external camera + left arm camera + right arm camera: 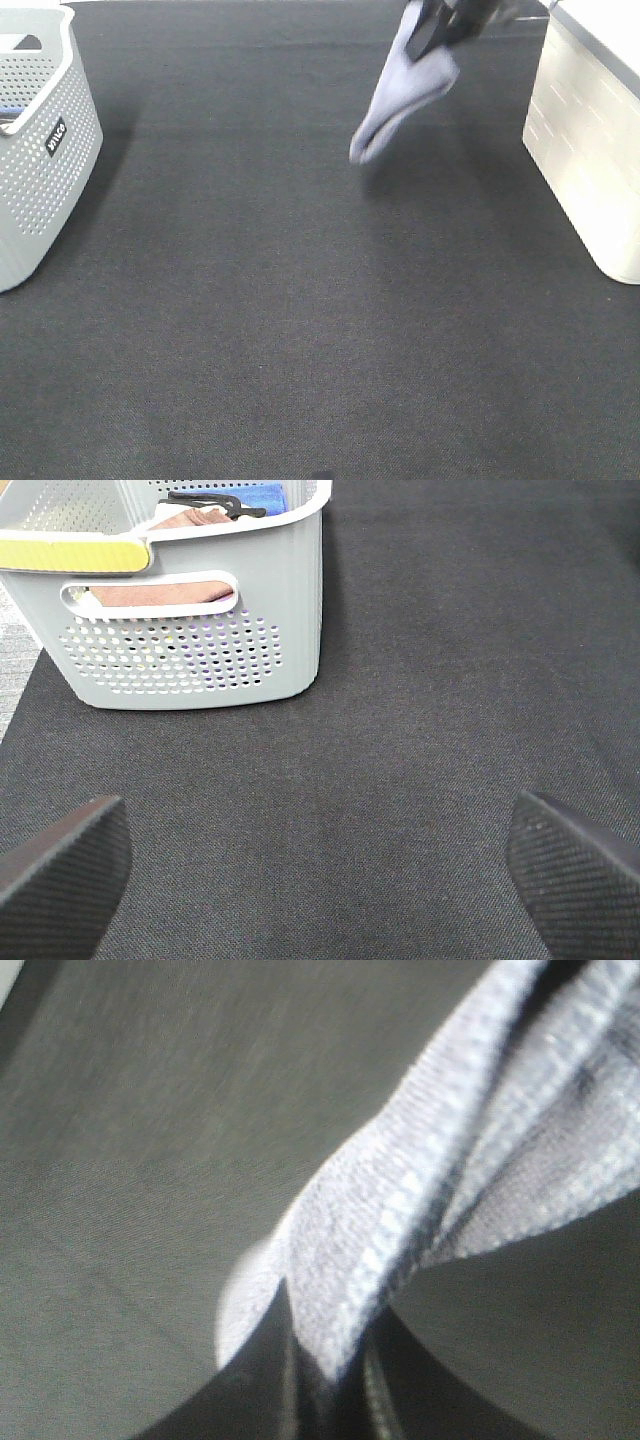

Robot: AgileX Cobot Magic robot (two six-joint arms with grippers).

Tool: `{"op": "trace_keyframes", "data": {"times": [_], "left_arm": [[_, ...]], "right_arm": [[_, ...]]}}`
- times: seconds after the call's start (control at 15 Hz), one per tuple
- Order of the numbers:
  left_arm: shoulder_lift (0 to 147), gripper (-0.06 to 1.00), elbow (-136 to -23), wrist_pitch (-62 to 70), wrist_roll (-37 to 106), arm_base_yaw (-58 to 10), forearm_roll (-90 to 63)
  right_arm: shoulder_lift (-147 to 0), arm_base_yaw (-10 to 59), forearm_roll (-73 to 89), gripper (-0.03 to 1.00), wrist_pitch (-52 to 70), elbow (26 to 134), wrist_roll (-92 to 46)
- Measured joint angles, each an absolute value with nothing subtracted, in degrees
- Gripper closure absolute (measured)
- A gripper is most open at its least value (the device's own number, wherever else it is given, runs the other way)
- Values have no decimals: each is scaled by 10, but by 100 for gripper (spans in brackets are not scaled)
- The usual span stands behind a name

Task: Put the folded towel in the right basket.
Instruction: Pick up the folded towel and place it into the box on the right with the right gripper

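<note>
A dark woven table [300, 330] fills the high view from edge to edge. At its right edge stands the right basket [590, 130], white and tall-sided, only partly inside the picture. Across from it, at the left edge, sits a grey left basket [40, 170] with perforated walls, a cut-out handle and a small dark label. The left wrist view shows that this one holds a brown cloth [160, 592], a blue item [262, 497] and a thin black object [205, 502], with a yellow strip [70, 552] along its rim.

The folded towel [400, 100], pale lavender, hangs over the far part of the table, right of the middle. It is well outside the right basket, with a clear stretch of table between the two. Its lower end hangs clear of the table.

The right tool [437, 28] pinches the towel's upper end, and the right wrist view shows a smooth fold of the cloth running down to the dark fingers [265, 1380]. The left tool [320, 875] is spread wide above bare table near the left basket, gripping nothing.
</note>
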State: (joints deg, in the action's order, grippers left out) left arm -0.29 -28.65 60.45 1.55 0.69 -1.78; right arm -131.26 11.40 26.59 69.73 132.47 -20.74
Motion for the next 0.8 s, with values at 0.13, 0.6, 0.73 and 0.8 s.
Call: {"op": "trace_keyframes", "data": {"times": [0.13,0.6,0.73,0.8], "left_arm": [[-3,-3,-286,604,15,7,-18],[-3,-3,-286,604,15,7,-18],[-3,-3,-286,604,15,7,-18],[-3,-3,-286,604,15,7,-18]], "right_arm": [[-1246,114,187,89,699,1325,-202],[-1142,18,90,89,700,1325,-147],[-1131,-33,88,89,700,1325,-135],[-1129,-61,87,89,700,1325,-131]]}}
